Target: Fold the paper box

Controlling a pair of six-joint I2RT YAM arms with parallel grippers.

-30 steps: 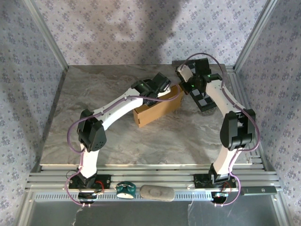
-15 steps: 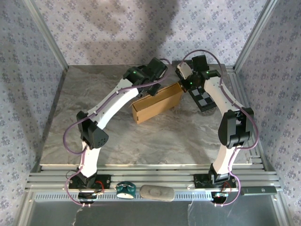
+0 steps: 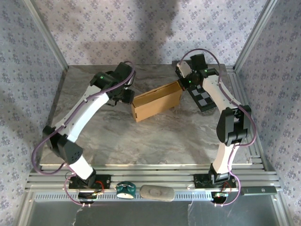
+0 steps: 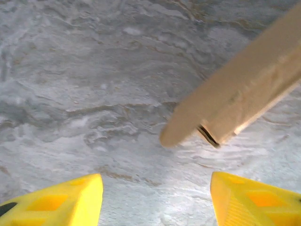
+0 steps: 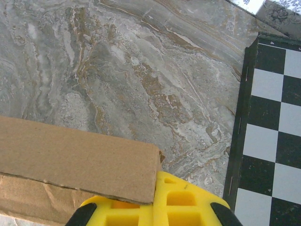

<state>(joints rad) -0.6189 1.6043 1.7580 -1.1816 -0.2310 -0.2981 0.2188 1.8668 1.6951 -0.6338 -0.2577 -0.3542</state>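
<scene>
- Left end effector [image 4: 154, 183] gapes, empty, beside the paper box [image 3: 157, 101], which sits near the tabletop's [image 3: 141, 141] far edge.
- Right end effector [image 5: 157, 202] is closed at its right end.
- Light, stiff, crushable card: probably pinch flaps near creases.

One paper box [image 3: 156, 101]. One checkerboard panel [image 3: 202, 98], right of box. Two grippers: left gripper [image 3: 124, 95], right gripper [image 3: 181, 84], flanking box.
</scene>
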